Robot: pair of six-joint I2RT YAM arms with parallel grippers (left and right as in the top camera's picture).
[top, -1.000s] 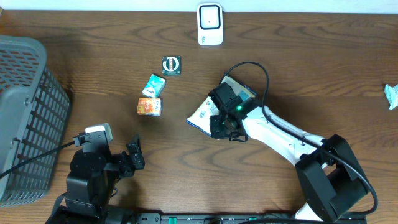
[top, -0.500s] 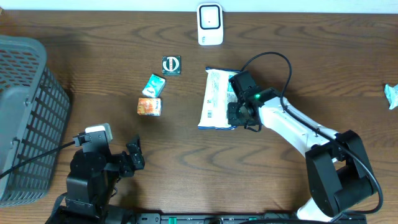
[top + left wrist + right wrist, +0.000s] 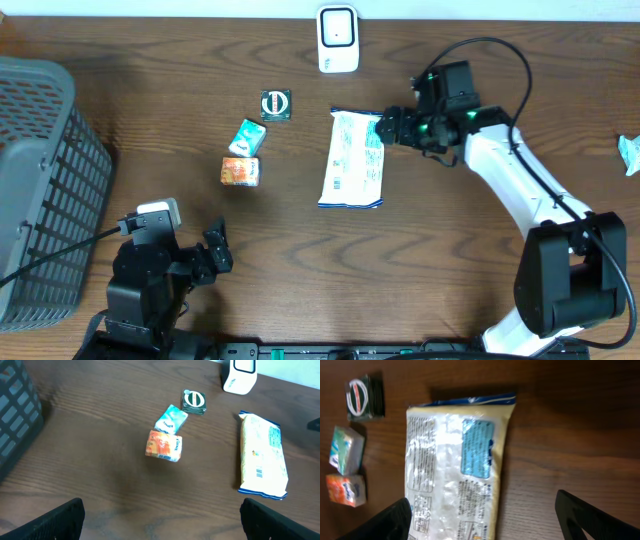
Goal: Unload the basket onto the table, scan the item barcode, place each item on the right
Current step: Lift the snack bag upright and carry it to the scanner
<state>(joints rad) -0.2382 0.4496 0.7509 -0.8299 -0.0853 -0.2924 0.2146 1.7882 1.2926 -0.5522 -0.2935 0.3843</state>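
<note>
The item, a white and yellow packet (image 3: pixel 352 158) with blue ends, lies flat on the table with its printed side up. A barcode (image 3: pixel 259 472) shows near its nearer end. The white scanner (image 3: pixel 338 38) stands at the far edge, just beyond the packet. My right gripper (image 3: pixel 386 129) hovers by the packet's far right corner, open and holding nothing. In the right wrist view the packet (image 3: pixel 457 467) lies below the spread fingers (image 3: pixel 387 520). My left gripper (image 3: pixel 216 250) stands open near the front left, over bare wood (image 3: pixel 162 520).
A small dark box with a round logo (image 3: pixel 275 104), a teal packet (image 3: pixel 247 137) and an orange box (image 3: pixel 240 171) lie left of the item. A grey basket (image 3: pixel 40 190) stands at the left edge. A crumpled wrapper (image 3: pixel 630 152) sits at the far right.
My right gripper carried the packet toward the scanner, laid it flat, opened and drew back to the upper right. The left arm has not moved.
</note>
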